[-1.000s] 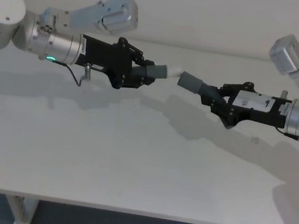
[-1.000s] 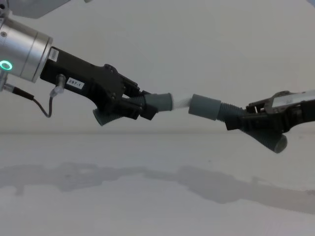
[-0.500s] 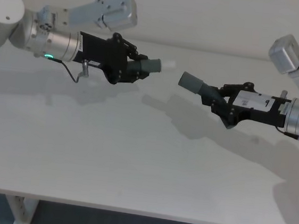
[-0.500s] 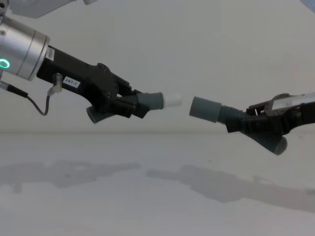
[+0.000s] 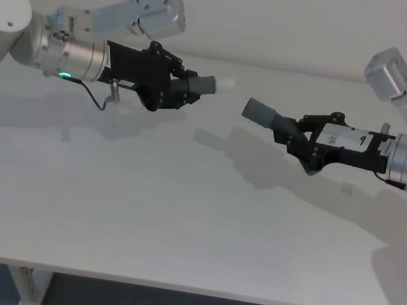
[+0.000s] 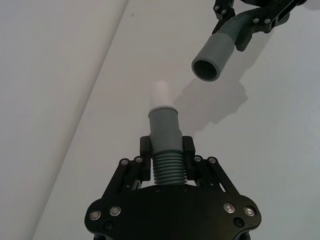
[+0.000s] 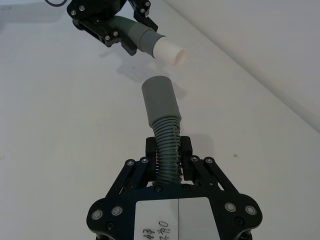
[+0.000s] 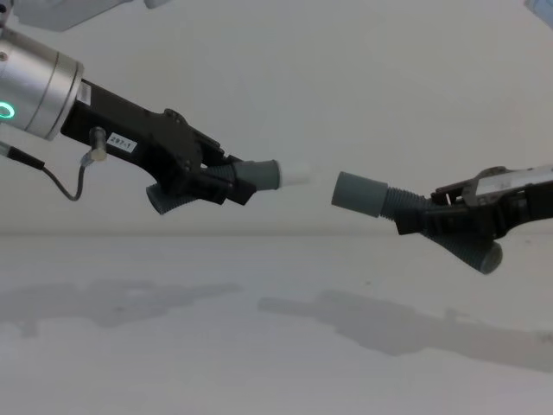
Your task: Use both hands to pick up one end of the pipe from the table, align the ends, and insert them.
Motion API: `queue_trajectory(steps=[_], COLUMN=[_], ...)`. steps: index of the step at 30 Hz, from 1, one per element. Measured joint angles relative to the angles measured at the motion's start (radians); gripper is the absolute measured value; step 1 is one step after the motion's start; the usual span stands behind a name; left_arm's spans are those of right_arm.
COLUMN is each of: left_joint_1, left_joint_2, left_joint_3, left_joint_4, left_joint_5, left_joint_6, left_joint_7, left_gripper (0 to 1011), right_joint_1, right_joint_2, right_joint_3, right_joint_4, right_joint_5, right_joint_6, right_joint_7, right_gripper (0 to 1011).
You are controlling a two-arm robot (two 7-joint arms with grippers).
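While both arms are held above the desk (image 5: 181, 223), the white-tipped pipe piece (image 5: 196, 86) is clamped in the left end effector (image 5: 172, 89), pointing toward 3 o'clock. Apart from it, the collared pipe piece (image 5: 265, 117) is gripped by the right end effector (image 5: 296, 139), aimed toward 10 o'clock.

Bright, even overhead light — soft grey shadows of both arms fall on the matte white table (image 5: 182, 216), no glare. The head and chest views are sharp; small green and blue ring lights (image 8: 9, 110) glow faintly — nothing blurred.
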Motion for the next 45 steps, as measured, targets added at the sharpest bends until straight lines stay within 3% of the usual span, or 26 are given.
queue_trajectory(steps=[45], left_joint_1=[-0.001], left_joint_2=[-0.009], left_joint_3=[0.003], left_joint_4=[-0.028], left_joint_5=[0.003], left_joint_6=[-0.002], left_joint_7=[-0.027], left_gripper=[358], right_joint_1=[0.022], right_joint_2=[0.000], right_joint_3=[-0.028], right_joint_4=[0.030], right_joint_5=[0.024], right_joint_6=[-0.008], right_joint_7=[-0.044], right_gripper=[268])
